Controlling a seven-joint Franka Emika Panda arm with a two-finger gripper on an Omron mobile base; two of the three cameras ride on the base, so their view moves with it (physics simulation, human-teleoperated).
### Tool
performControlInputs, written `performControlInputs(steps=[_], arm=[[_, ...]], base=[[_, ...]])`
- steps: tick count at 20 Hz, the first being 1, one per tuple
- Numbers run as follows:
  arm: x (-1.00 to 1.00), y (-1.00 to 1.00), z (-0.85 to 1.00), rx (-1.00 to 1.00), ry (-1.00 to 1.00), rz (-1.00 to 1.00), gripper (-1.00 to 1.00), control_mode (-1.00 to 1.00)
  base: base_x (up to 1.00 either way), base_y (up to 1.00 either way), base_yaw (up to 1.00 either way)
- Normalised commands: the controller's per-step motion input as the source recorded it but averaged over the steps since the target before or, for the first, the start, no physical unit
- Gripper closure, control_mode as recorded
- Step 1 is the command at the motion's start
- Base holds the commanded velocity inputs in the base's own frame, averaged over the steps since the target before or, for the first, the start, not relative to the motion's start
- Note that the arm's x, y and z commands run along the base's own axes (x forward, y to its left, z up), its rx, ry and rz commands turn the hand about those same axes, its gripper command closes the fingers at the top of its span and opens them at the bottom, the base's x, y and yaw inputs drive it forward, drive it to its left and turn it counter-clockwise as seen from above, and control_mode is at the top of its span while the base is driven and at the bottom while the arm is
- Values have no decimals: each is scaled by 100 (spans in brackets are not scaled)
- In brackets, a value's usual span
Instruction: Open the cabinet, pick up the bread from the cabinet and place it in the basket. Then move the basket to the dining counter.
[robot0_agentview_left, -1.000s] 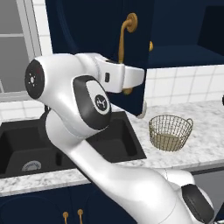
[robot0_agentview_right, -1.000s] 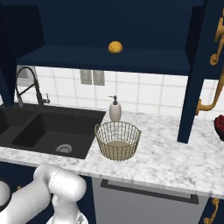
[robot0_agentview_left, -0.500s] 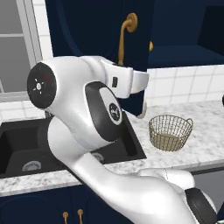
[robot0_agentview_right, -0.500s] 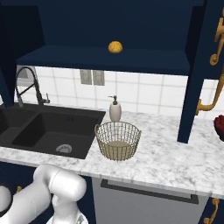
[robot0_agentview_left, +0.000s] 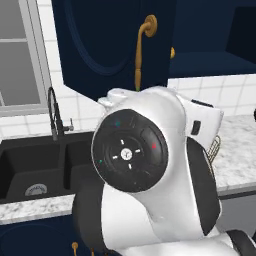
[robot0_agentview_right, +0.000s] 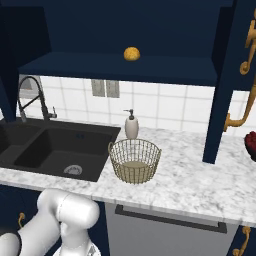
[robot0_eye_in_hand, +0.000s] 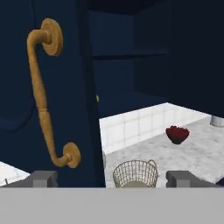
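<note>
Hand view: jaws apart by the door (robot0_eye_in_hand: 48, 65), swung wide so the bread (robot0_agentview_right: 132, 53) can be reached above the basket (robot0_agentview_right: 135, 160).

Robot arm (robot0_agentview_left: 165, 190), left base view: glossy white rounded shell segments joined by dark charcoal bands. A large circular black joint cap (robot0_agentview_left: 129, 151) faces the camera; it carries a small white centre mark with short white ticks around it, a red dot to the right and two teal dots to the left. A small dark rectangular inset sits on the upper white link. Right base view: a smooth white cylindrical link (robot0_agentview_right: 60, 225) with a rounded elbow and a dark seam beneath. Hand view: the end effector (robot0_eye_in_hand: 111, 179) shows two blocky grey finger tips (robot0_eye_in_hand: 43, 179), set wide apart.
</note>
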Motion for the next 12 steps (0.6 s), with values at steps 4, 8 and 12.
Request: performControlInputs(steps=[4,8,12], arm=[[-32,-100,-2,58,4,29,-100,-100],[3,-100,-2,59,1,22,-100,-100],[7,-85,-41,60,-12,12,-100,-100]], base=[[0,0,0],[0,0,0],[0,0,0]])
